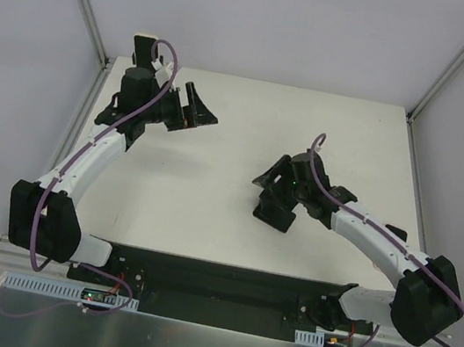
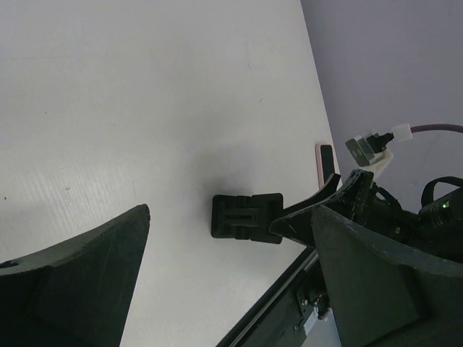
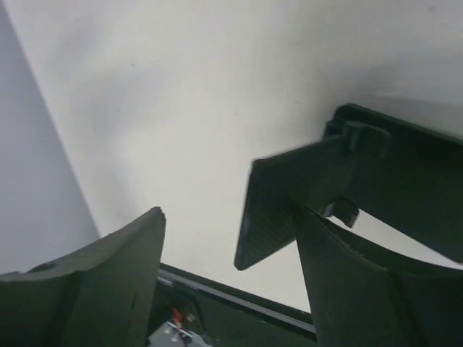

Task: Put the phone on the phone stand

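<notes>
From above, a matte white table (image 1: 246, 140) sits in a bay with pale panels along its far, left and right edges. A wide stretch of white surface lies between the two arms. The left gripper (image 1: 197, 107) is at the far-left corner, its black angular fingers spread wide and holding nothing. The right gripper (image 1: 267, 187) hangs right of the table's centre, just over a blocky black phone stand (image 1: 277, 213); the phone cannot be picked out among the dark shapes here. From the left wrist, two broad wedge-shaped fingers frame open table. Beyond them lies the ridged stand, and the phone (image 2: 323, 165), a thin dark slab with a pink rim, lies flat near the table's right edge, beyond the right gripper. From the right wrist, the fingers are apart. A flat black plate (image 3: 271, 210) rises between them, close against the right-hand finger and not clamped.
</notes>
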Tool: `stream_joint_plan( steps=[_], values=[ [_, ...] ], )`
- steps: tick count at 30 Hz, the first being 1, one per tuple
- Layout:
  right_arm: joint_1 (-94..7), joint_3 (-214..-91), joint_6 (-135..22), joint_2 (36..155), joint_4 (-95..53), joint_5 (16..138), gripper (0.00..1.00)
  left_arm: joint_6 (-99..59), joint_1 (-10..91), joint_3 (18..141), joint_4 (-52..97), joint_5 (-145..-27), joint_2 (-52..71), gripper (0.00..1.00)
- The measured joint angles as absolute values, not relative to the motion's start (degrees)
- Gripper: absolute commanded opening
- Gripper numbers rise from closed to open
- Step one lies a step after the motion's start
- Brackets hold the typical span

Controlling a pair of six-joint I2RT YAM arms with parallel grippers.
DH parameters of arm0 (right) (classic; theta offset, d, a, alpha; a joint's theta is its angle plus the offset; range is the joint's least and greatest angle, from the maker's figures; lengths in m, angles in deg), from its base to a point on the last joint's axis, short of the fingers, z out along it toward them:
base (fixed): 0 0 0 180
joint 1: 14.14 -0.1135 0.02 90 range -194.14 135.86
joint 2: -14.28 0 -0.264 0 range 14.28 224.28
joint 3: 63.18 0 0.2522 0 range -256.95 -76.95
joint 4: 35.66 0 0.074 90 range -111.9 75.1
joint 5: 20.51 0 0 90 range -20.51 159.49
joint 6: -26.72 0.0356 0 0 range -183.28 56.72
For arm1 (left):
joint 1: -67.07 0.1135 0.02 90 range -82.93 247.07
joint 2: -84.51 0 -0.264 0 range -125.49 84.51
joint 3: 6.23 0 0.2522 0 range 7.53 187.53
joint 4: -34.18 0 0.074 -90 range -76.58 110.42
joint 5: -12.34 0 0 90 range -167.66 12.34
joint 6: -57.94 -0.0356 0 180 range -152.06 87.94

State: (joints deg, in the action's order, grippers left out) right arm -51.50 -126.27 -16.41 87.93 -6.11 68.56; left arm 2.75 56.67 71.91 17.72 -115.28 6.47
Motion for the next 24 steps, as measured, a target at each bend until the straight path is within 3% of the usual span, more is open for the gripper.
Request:
stream_joint_plan(
  steps=[6,13,19,24],
  values=[
    [-51.46,-126.35,-21.44,89.88,-16.84,77.72,0.93,3.71,57.0,71.91,18.25,-116.66,5.86,0.91],
    [-51.24,-128.8,-42.22,87.6,-10.92,81.72,1.0,5.07,56.91,71.91,20.72,-120.03,4.16,0.88],
    [-51.09,-127.93,-59.78,80.02,-4.08,76.47,0.97,5.68,55.76,71.91,21.77,-122.63,2.49,0.88],
    [-51.09,-127.64,-69.63,81.2,-3.47,74.46,0.96,5.7,53.81,71.91,22.29,-124.16,2.12,0.87]
  ],
)
